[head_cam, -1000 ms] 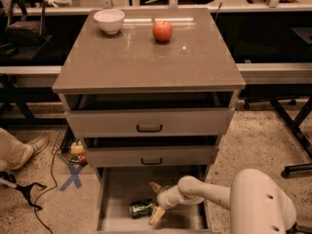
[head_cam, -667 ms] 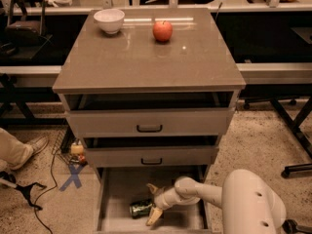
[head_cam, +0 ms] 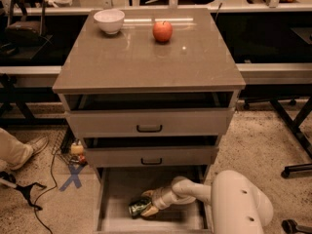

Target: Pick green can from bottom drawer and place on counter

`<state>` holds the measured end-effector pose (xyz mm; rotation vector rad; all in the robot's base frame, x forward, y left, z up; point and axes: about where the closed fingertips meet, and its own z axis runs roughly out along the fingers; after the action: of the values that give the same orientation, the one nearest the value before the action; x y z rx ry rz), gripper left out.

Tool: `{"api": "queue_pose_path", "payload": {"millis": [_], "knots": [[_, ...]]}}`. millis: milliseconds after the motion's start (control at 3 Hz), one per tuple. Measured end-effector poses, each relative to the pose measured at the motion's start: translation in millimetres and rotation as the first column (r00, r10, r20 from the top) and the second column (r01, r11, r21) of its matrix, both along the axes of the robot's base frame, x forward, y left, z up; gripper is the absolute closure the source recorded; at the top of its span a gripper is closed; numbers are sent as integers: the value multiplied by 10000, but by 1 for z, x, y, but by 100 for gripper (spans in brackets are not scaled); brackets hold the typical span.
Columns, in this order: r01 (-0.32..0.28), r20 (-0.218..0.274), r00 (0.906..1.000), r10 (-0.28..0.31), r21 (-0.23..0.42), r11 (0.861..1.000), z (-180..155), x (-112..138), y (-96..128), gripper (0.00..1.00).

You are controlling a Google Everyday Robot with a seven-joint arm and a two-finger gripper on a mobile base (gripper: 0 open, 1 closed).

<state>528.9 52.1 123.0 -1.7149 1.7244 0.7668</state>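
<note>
Camera view: the gripper (head_cam: 149, 204) is seen inside the bottom drawer (head_cam: 119, 182), brought up against the right end of the green can (head_cam: 137, 208). The can is laid on its side near the drawer's front. Compared with a second ago, the arm has been pushed further left and the claw partly closed. Whether the claw is clamped cannot be told. A lift to the counter (head_cam: 146, 62) above the drawer is judged to be next.

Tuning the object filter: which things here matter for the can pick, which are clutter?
Job: green can lying in the bottom drawer; gripper down in that drawer at the can; counter as drop spot.
Clutter: white bowl and red apple on the counter; blue X on the floor.
</note>
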Motion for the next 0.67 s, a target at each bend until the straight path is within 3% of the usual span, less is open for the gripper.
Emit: {"api": "queue_pose_path", "payload": {"millis": [333,667], "knots": [[132,40,9999,-131,-24,9999,0,7,-3,62],[543,499,9973,-546,80,9985,24,18,-26,85]]}}
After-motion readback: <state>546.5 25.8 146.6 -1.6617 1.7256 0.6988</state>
